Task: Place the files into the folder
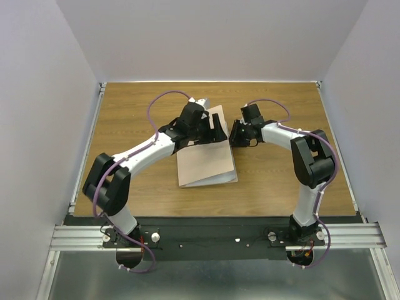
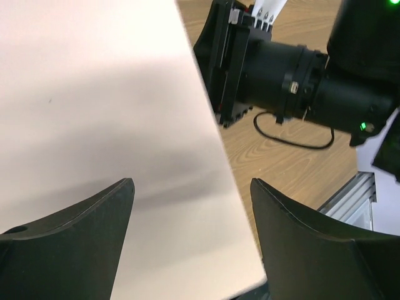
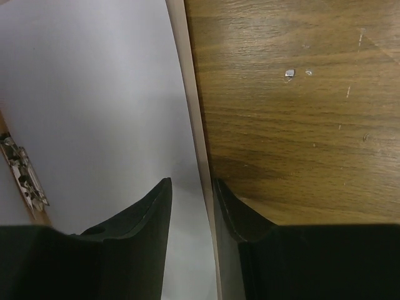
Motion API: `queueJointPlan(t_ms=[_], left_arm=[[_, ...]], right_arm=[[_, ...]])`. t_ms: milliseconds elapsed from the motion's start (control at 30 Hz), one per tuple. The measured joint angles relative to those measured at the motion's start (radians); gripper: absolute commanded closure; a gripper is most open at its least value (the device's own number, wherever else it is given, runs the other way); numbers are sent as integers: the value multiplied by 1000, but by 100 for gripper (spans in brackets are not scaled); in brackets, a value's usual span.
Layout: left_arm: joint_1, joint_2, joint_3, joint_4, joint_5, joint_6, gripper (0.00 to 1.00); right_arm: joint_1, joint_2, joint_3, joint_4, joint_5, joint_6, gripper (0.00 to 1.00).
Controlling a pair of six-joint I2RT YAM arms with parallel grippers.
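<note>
At the middle of the brown wooden table [image 1: 125,125], the thin, flat, pinkish-tan rectangular folder [image 1: 209,164] is lying face up, turned slightly askew, with its long sides running away from the arm bases. The plain white sheets of paper [image 1: 212,182] are showing only as a thin pale strip along the folder's near edge, tucked under the cover. Over the far part of the folder, the left gripper [image 2: 190,231] is hovering with its two black fingers [image 2: 81,240] spread wide apart, nothing sitting between them and the pale cover passing beneath. At the folder's right edge, the right gripper [image 3: 190,206] is reaching in from the side with its fingers set narrow, one over the pale face of the folder and the other over the bare wood, the tan edge running down through the gap. Whether those fingers are actually clamping that edge or merely straddling it, I cannot tell from the wrist view. The two grippers are sitting close together, facing each other across the folder's far right corner. Grey walls [image 1: 37,94] are enclosing the table on three sides.
</note>
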Motion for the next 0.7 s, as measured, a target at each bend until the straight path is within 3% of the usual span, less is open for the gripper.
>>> queueJointPlan(t_ms=[167,300,467,533,700], left_arm=[[-24,126,93,35,30,5,15],[-29,153,127,48,37,16,15],[-30,153,180,34,13,45,10],[-29,152,222,21,-20,63,10],[-18,80,229,11,-82,87,10]], right_arm=[[-8,-31,-9,-1,17,36,44],[-23,-90,-19,-6,77,59,25],[-45,-198,-19,-41,188,78,13],[-48,-226,-15,-67,248,84,1],[-49,-328,-8,-165,431,94,0]])
